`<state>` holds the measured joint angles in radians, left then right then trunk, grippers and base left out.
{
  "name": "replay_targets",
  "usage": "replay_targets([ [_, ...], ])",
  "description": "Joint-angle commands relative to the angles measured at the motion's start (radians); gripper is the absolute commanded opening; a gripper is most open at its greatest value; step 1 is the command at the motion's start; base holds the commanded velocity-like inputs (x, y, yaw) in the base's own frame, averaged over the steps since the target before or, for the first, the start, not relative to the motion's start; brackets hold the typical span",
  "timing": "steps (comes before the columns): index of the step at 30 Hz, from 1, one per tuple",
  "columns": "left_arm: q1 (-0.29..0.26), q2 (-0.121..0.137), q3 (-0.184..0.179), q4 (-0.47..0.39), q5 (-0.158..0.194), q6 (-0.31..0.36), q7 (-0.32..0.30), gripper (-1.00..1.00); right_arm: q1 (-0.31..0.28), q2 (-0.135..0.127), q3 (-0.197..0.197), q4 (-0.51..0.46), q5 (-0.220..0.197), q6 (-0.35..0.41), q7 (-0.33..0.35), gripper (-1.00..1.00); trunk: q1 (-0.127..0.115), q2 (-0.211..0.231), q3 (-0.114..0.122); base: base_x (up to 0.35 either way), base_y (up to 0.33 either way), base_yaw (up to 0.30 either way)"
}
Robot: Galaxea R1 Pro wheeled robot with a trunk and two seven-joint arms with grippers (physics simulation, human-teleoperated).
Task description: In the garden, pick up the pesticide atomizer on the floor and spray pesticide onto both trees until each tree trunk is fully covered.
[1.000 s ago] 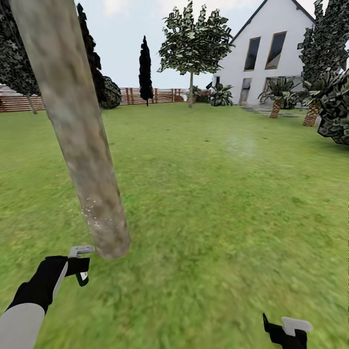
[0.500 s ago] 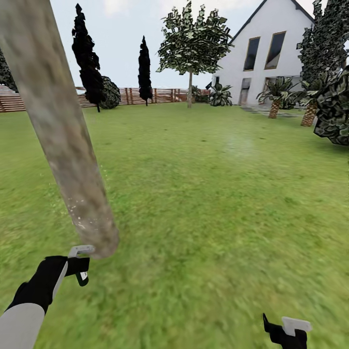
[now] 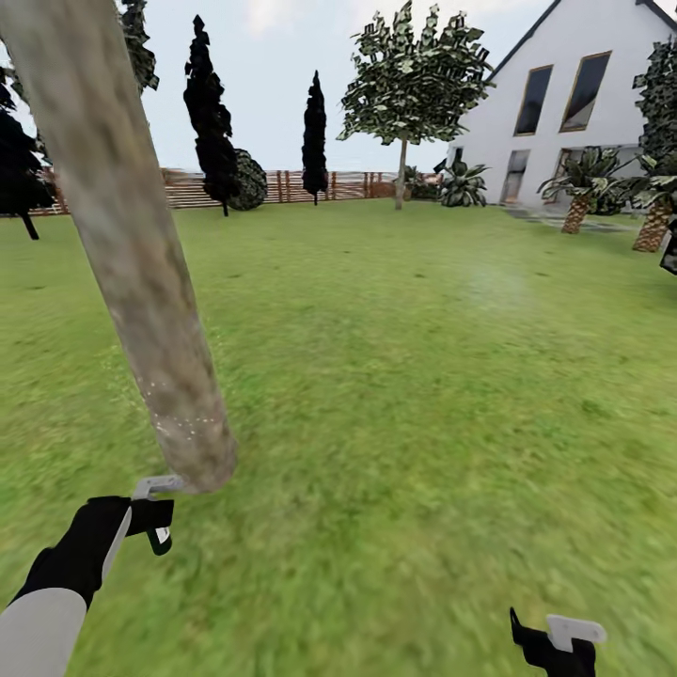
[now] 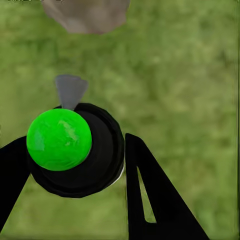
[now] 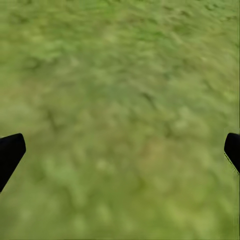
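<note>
Green-capped atomizer (image 4: 75, 150) sits clamped in left jaws, beside tree trunk (image 3: 141, 282); right jaws wide.

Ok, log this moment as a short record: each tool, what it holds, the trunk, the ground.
left tool: shut on atomizer, green cap and grey nozzle, nozzle aimed toward trunk base
right tool: open, nothing between its fingers, grass beneath
trunk: thick, grey-brown, mottled; fine pale specks low down near the base
trunk position: just ahead of the left tool, at the head view's left
background: fence, white house, other trees along the lawn's edge
</note>
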<state>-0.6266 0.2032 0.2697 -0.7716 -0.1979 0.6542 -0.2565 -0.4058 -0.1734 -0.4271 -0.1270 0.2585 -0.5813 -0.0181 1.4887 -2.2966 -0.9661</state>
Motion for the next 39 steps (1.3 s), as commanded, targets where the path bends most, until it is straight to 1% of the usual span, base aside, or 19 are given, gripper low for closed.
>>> replay_targets([
  [1,-0.001,-0.001,0.003,-0.002,-0.011,0.004,-0.009,-1.00,-0.001,0.000,-0.007,0.001,0.011,-0.003,-0.002,1.00,0.000,0.000,-0.001,0.168,-0.256,0.051],
  [10,-0.001,0.001,0.003,-0.008,-0.009,0.004,-0.008,-1.00,-0.001,0.000,-0.007,0.001,0.011,-0.003,-0.002,1.00,0.000,0.000,-0.001,0.149,-0.254,0.007],
  [12,-0.001,0.001,0.004,-0.009,-0.010,0.004,-0.008,-1.00,-0.001,0.000,-0.007,0.001,0.011,-0.003,-0.002,1.00,0.000,0.000,-0.001,0.106,-0.260,0.158],
  [23,0.000,0.004,0.006,-0.009,-0.009,0.003,-0.007,-1.00,-0.001,0.000,-0.007,0.001,0.011,-0.003,-0.002,1.00,0.000,0.000,-0.001,0.143,-0.251,0.271],
  [32,0.000,-0.001,0.003,-0.005,-0.009,0.001,-0.007,-1.00,-0.001,0.000,-0.007,0.001,0.011,-0.003,-0.002,1.00,0.000,0.000,-0.001,0.196,-0.219,0.277],
  [39,-0.001,-0.001,0.003,-0.015,-0.008,0.002,-0.008,-1.00,-0.001,0.000,-0.007,0.001,0.011,-0.003,-0.002,1.00,0.000,0.000,-0.001,-0.005,-0.239,0.277],
])
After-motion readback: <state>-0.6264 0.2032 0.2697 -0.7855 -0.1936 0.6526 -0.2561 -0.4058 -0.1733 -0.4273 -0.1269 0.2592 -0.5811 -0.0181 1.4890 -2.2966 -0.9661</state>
